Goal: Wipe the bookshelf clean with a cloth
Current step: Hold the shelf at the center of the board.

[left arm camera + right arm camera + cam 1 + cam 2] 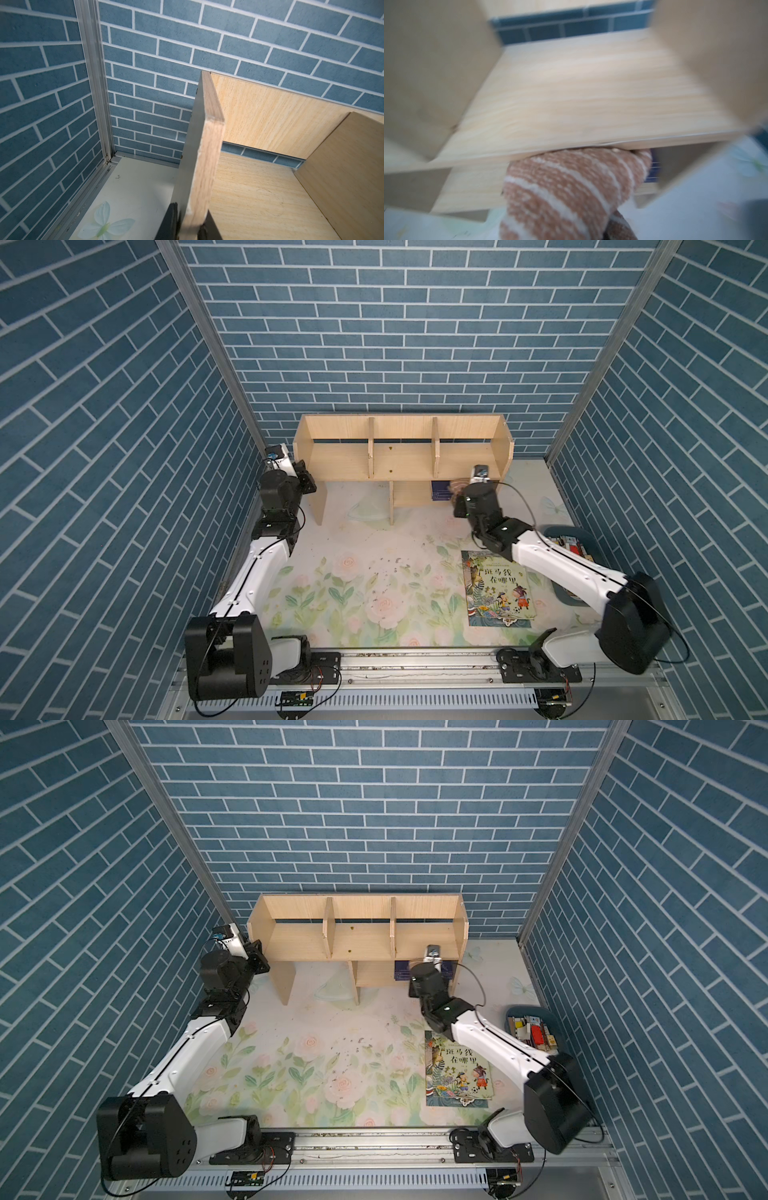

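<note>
— So, where do we have the cloth (pixel 571 187)?
— Bunched in our right gripper (pixel 462 491), whose jaws are closed tight on it. It meets the front edge of the bookshelf (pixel 340 460) at the right-hand compartment and is partly tucked beneath the board. Our wrist view is blurred there.
— And our left gripper (pixel 306 481)?
— Clamped on the bookshelf's left side panel (pixel 204 166), with fingers (pixel 172 220) on either face of its front edge.
— Where does the bookshelf stand?
— Upright at the back of the floral mat (pixel 353 593), against the brick wall (pixel 399 344). We see crumbs (pixel 390 568) on the mat, and the picture book (pixel 498 589) lies flat near a blue bin (pixel 515 1011).
</note>
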`<state>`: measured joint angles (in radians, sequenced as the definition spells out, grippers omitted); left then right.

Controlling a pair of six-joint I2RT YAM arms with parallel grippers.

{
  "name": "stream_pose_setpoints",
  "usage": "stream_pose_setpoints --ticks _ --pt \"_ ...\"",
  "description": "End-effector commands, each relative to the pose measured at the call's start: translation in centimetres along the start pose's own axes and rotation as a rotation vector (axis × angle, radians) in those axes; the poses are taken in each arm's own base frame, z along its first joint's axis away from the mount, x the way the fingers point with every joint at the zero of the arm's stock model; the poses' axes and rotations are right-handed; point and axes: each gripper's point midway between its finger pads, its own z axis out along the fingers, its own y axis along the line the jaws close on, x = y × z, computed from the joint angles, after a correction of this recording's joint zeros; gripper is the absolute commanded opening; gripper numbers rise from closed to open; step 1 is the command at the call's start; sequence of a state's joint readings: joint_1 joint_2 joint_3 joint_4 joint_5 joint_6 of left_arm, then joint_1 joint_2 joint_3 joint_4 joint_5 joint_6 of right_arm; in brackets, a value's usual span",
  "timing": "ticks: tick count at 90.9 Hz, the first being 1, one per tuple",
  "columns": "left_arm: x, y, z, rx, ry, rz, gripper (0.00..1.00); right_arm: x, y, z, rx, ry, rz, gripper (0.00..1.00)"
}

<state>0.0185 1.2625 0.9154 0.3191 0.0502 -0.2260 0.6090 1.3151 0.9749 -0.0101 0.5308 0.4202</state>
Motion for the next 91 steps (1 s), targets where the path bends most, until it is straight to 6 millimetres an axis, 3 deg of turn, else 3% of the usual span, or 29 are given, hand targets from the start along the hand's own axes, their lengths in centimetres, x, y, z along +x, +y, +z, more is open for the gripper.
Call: stream_pose_setpoints --ticks 1,7,13,36,50,56,70,91 --pt "1.8 -2.1 0.2 0.098 0.074 -0.054 0.00 -1.8 -5.2 -1.8 0.078 -0.049 0.085 0.00" --pt "1.8 -2.1 0.3 0.098 0.075 -0.054 0.00 -0.8 -7.5 -0.9 0.096 -0.004 0.115 0.00" --pt "2.0 -2.3 0.3 0.105 0.080 -0.054 0.00 1.2 -8.6 0.2 0.103 0.049 0.128 0.00" --pt "2.0 -2.4 0.2 0.107 0.080 -0.049 0.00 9.6 -8.6 3.7 0.081 0.191 0.137 0.00" --pt "2.1 -2.6 0.3 0.118 0.085 -0.056 0.00 11.3 -6.9 4.7 -0.003 0.219 0.143 0.00" --pt "2.1 -2.5 0.3 0.117 0.087 -0.060 0.00 11.0 -5.0 4.7 -0.064 0.215 0.137 0.00" --pt "2.1 -2.5 0.4 0.113 0.090 -0.065 0.00 9.5 1.7 4.7 -0.153 0.187 0.031 0.00" --pt "2.5 -2.3 0.5 0.108 0.097 -0.068 0.00 8.4 13.5 4.9 -0.329 0.165 -0.014 0.00"
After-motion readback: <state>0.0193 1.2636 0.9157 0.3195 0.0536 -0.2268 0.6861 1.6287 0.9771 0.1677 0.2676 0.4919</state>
